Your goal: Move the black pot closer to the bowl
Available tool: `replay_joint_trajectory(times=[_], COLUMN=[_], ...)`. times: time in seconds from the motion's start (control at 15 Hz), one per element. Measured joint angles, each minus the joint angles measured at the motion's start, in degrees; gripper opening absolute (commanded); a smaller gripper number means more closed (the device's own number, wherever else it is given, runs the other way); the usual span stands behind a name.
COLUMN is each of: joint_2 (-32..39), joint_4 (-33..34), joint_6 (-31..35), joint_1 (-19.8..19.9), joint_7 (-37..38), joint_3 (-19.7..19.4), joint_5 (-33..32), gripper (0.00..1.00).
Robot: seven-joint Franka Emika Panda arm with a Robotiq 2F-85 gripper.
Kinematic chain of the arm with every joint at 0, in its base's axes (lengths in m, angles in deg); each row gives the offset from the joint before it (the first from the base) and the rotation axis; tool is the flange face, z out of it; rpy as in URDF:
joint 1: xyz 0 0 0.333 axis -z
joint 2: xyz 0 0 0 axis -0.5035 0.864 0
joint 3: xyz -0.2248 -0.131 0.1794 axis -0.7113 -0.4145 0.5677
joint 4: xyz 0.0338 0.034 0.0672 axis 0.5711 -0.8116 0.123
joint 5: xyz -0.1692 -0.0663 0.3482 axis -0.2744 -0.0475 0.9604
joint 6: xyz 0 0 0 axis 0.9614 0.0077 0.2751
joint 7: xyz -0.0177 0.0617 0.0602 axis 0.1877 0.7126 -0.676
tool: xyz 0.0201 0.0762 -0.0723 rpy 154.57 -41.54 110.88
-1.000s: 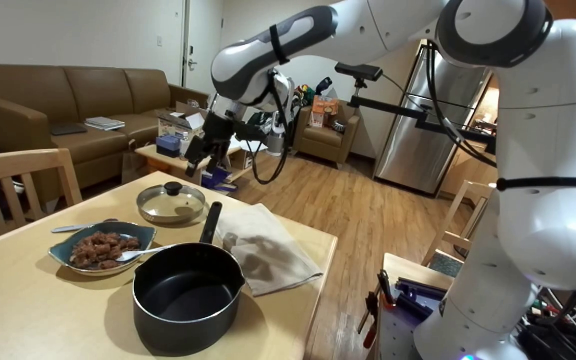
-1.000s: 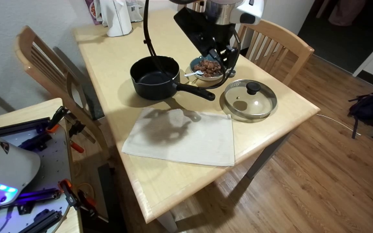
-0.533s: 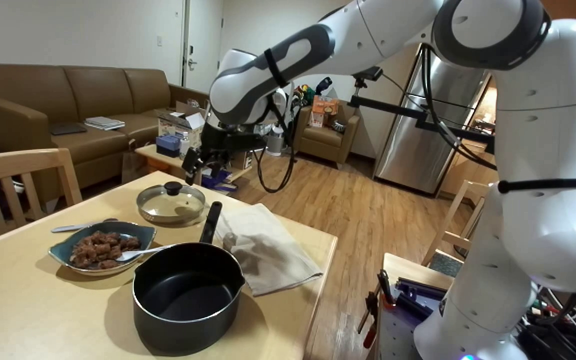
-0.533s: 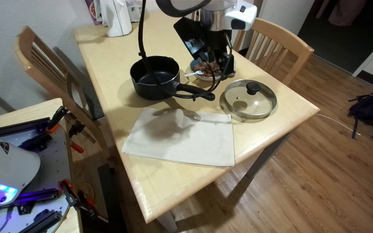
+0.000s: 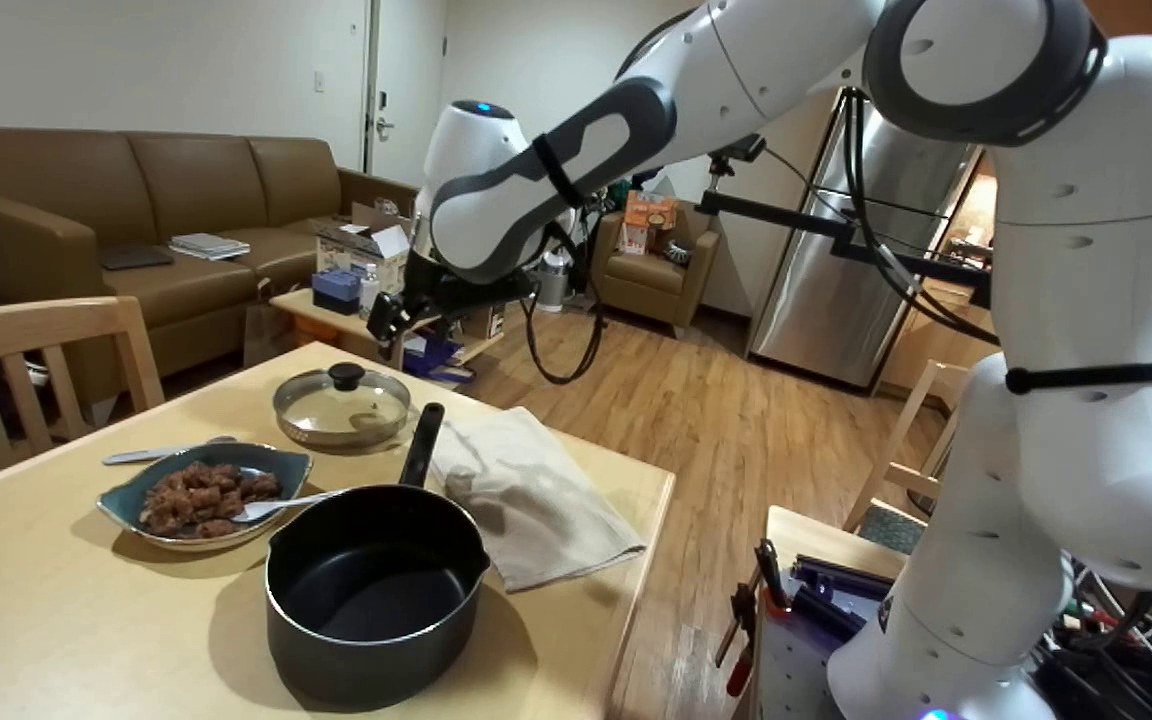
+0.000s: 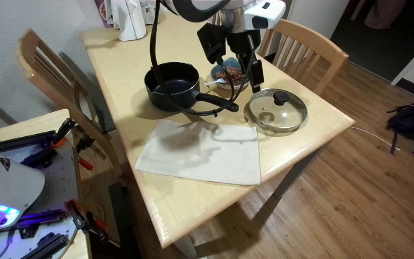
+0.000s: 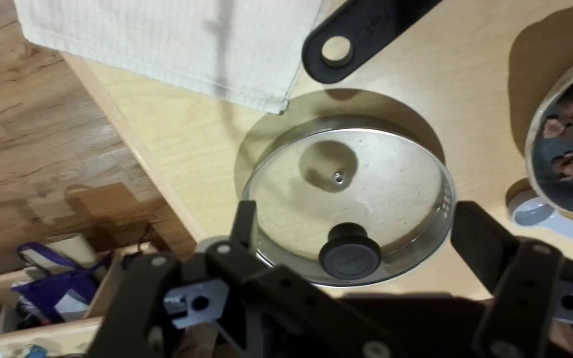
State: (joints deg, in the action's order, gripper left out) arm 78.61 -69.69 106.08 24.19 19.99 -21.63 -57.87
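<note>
A brown sofa and a steel refrigerator stand in the background of an exterior view. In the foreground, a wooden table spreads beneath my white arm. A pale cloth, cropped in the wrist view, lies just beside the black pot. The pot stands upright next to the blue bowl, its body shown in both exterior views, while the wrist view gives me only the end of its handle. A glass lid rests near that handle, its black knob on top. The bowl holds brown chunks of food; an exterior view shows a strip of bare wood between it and the pot. My gripper hangs above the lid, apart from it, fingers spread wide, a gap plainest in the wrist view. A white spoon lies across the bowl's rim in both exterior views. A gray utensil sits at the bowl's side, its rounded scoop clear in the wrist view. A metal vent glints in the lid's glass.
</note>
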Motion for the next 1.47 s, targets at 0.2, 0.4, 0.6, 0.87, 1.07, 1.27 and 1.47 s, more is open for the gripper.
replay_joint_trajectory(times=[0.2, 0.4, 0.6, 0.87, 1.07, 1.27, 1.47], joint_2=[1.1, 1.4, 1.7, 2.4, 2.6, 2.7, 3.0], joint_4=[-1.0, -1.0, -0.8, -0.6, -0.5, -0.4, -0.3], joint_6=[0.3, 0.3, -2.6, -7.3, -7.2, -7.6, -11.9], joint_1=[-7.1, -7.4, -7.6, -5.3, -4.0, -3.8, -5.2], joint_7=[8.4, 9.3, 16.2, 16.7, 16.6, 17.4, 26.1], joint_3=[-7.1, -7.2, -7.5, -2.4, 0.1, 0.0, -2.3], joint_5=[-3.9, -4.2, -9.2, -7.2, -6.0, -6.4, -11.4], gripper=[1.00, 1.00, 1.00, 1.00, 1.00, 1.00, 1.00])
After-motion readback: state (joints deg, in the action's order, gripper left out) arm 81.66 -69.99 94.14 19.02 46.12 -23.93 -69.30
